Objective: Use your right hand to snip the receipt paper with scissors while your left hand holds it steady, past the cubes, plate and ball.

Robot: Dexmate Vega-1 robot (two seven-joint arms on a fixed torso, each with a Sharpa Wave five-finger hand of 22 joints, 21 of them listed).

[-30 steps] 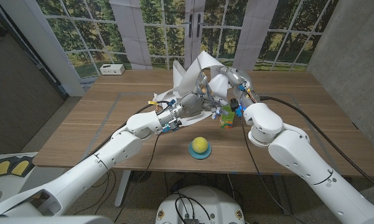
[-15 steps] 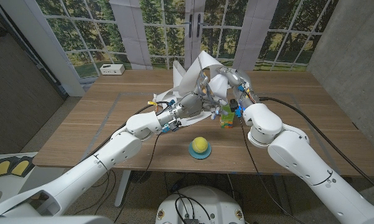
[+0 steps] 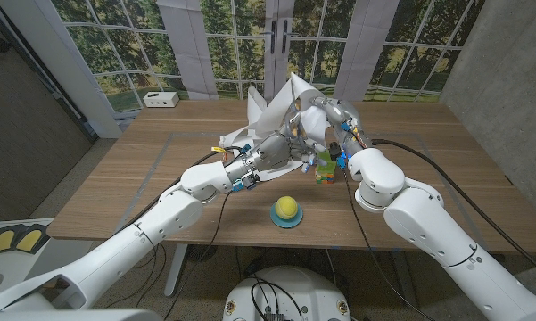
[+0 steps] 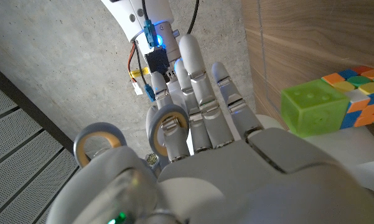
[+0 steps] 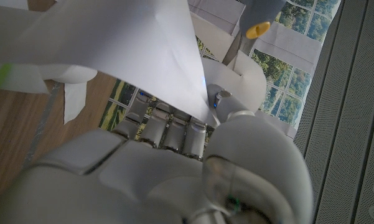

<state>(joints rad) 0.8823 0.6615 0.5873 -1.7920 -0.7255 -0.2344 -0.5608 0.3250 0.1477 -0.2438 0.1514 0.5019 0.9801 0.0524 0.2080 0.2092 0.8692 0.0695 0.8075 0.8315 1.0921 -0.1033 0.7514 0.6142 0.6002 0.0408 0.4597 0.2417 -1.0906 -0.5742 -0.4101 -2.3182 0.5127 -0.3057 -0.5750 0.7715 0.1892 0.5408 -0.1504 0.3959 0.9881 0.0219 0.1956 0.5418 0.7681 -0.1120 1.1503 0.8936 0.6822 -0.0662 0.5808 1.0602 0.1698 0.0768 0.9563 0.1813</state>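
The white receipt paper [image 3: 272, 102] stands up in folds at mid-table, and both hands meet at it. My left hand [image 3: 281, 148] reaches in low. In the left wrist view one of its fingers sits inside a grey, yellow-lined scissors loop [image 4: 168, 111], and the second loop hangs beside its thumb. My right hand [image 3: 325, 116] is higher at the paper's right side. In the right wrist view a corner of the paper [image 5: 130, 50] runs down between that hand's curled fingers [image 5: 168, 132] and thumb. A grey scissors part [image 5: 259, 15] shows beyond the sheet.
A green cube [image 3: 321, 174] and a multicoloured cube [image 3: 326, 161] stand just under my right hand, with the green one [image 4: 311, 109] close beside my left hand's fingers. A yellow-green ball [image 3: 288, 208] sits on a small blue plate [image 3: 288, 223] near the front edge. A white box [image 3: 161, 99] lies on the table's far left corner.
The raised fold of paper has shifted slightly up and to the right. Both hands have stayed almost in place.
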